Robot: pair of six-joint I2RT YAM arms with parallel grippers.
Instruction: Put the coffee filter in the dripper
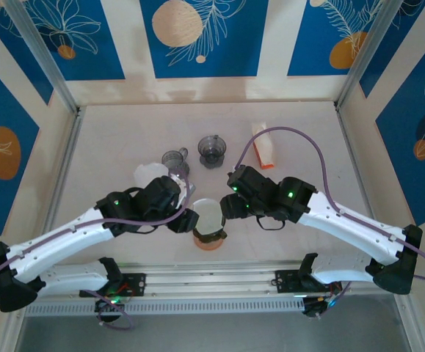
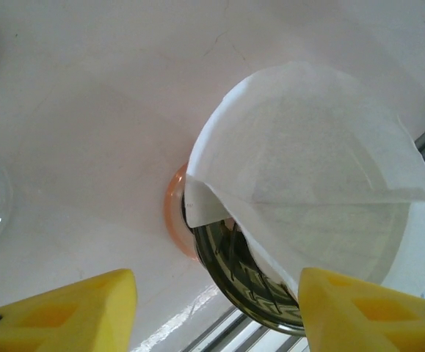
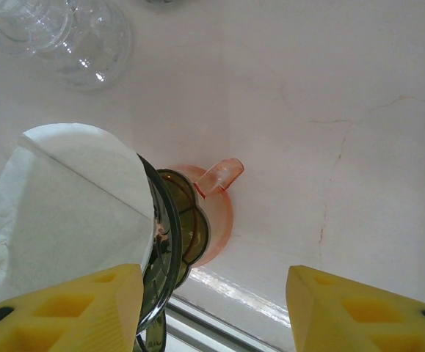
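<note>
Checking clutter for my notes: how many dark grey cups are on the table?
2. One cup stands just beyond the left arm; the other cup is beside it, to its right. The arms may hide more.

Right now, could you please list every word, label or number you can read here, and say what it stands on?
None can be read.
Box: any print on it is too small to tell.
Filter: plain white, no marks.
Dripper: no label shows.
</note>
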